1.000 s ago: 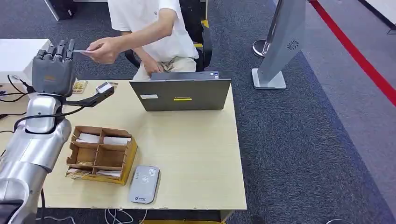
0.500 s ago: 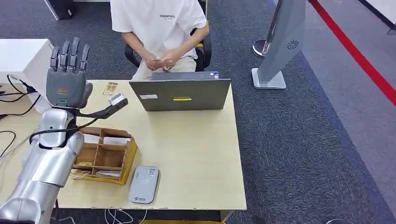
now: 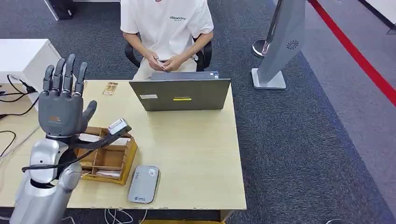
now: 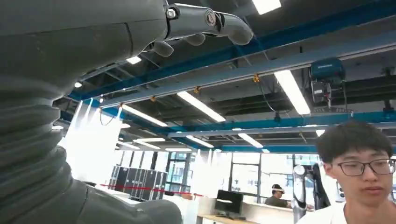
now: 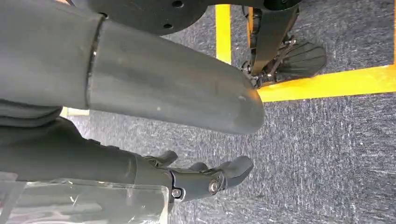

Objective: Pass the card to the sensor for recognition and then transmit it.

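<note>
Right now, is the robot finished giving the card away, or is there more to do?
It looks mostly done. The robot's left hand is raised, open and empty, and the seated person's hands hold something small, perhaps the card. Nothing lies on the flat grey card sensor. The right hand hangs near the floor, empty. Cards lie in the brown wooden compartment box, so another round may remain.

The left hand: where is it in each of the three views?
Head view: left hand raised over the table's left side, fingers spread upward, holding nothing.
Left wrist view: its fingers cross the top, against the ceiling.
Right wrist view: not in it.
Shared landmark: the seated person.
</note>
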Controlling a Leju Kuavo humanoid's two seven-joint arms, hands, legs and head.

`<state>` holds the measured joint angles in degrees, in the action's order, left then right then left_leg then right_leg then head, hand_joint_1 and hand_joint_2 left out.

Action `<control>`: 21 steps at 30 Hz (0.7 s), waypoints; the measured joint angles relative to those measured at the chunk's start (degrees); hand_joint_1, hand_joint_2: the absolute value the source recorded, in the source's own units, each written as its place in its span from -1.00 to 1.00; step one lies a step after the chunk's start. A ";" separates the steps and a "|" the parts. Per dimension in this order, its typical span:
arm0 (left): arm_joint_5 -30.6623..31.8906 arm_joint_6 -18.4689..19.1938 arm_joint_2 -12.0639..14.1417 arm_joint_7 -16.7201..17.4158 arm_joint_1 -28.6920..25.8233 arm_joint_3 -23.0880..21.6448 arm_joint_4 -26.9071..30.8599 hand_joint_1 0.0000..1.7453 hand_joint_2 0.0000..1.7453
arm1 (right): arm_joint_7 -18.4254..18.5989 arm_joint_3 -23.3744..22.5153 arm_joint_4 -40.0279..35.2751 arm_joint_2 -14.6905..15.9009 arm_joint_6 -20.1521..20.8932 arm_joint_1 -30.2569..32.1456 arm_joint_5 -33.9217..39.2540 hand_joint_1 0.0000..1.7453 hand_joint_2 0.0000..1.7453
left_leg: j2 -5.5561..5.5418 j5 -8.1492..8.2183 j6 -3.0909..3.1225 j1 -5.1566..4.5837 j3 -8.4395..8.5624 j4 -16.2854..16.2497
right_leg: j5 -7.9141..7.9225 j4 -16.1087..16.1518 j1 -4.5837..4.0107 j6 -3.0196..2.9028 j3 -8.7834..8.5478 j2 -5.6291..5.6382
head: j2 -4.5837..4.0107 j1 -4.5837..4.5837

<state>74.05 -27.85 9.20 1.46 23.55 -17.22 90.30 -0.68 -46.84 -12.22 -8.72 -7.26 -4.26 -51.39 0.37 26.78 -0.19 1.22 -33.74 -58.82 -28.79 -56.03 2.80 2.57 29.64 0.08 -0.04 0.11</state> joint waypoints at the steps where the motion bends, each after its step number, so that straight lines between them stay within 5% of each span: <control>1: -0.05 0.42 0.31 0.00 -0.95 -0.09 0.98 -1.00 1.00 | -0.09 -0.20 0.00 0.00 -0.04 0.10 0.22 -1.00 -1.00 | 0.00 0.00 0.00 0.00 0.00 0.00 | 0.00 0.00 0.00 0.00 0.00 0.00 | 0.00 0.00; 13: -0.31 2.35 2.30 0.37 -6.69 -1.31 6.16 -1.00 1.00 | -0.17 -1.53 0.00 0.00 -0.17 0.44 1.27 -1.00 -1.00 | 0.00 0.01 0.00 0.00 -0.01 0.00 | -0.01 0.00 0.00 0.00 0.01 0.00 | 0.00 0.00; 15: -1.07 7.09 3.35 1.64 -12.83 -2.89 8.51 -1.00 1.00 | -0.17 -3.15 0.00 0.00 -0.33 0.55 2.14 -1.00 -1.00 | -0.01 0.01 0.01 0.00 -0.01 0.00 | -0.03 0.01 0.00 -0.03 0.01 -0.02 | 0.00 0.00; 21: -2.89 10.58 3.76 1.95 -17.05 -3.83 8.78 -1.00 1.00 | -0.17 -4.55 0.00 0.00 -0.48 0.62 2.76 -1.00 -1.00 | 0.00 0.01 0.01 0.00 -0.01 0.00 | -0.03 0.01 0.00 -0.03 0.00 -0.01 | 0.00 0.00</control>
<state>71.17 -17.27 12.96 3.41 6.50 -21.05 99.08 -0.85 -51.39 -12.22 -8.72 -7.74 -3.64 -48.63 0.36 26.79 -0.18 1.22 -33.75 -58.82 -28.82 -56.02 2.80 2.54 29.64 0.07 -0.04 0.11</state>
